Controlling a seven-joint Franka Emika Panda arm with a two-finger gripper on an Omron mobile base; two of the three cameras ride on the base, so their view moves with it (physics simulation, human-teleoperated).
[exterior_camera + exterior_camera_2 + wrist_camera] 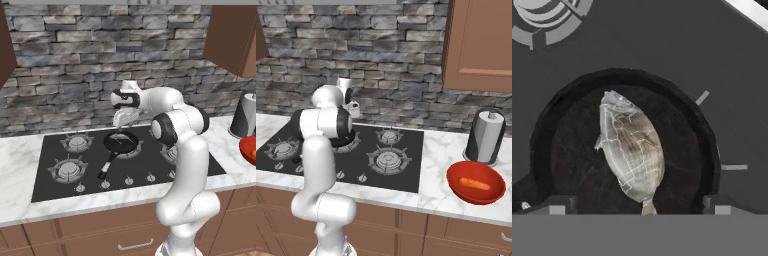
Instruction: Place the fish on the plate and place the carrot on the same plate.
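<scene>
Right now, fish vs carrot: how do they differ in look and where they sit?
1. Colour: the fish is pale grey-brown with scale lines; the carrot is plain bright orange.
2. Shape: the fish is a broad oval narrowing to a tail; the carrot is a slim stick.
3. Container: the fish lies in the black frying pan on the stove; the carrot lies in the red bowl on the counter.
Shared: both lie flat, ungripped.
</scene>
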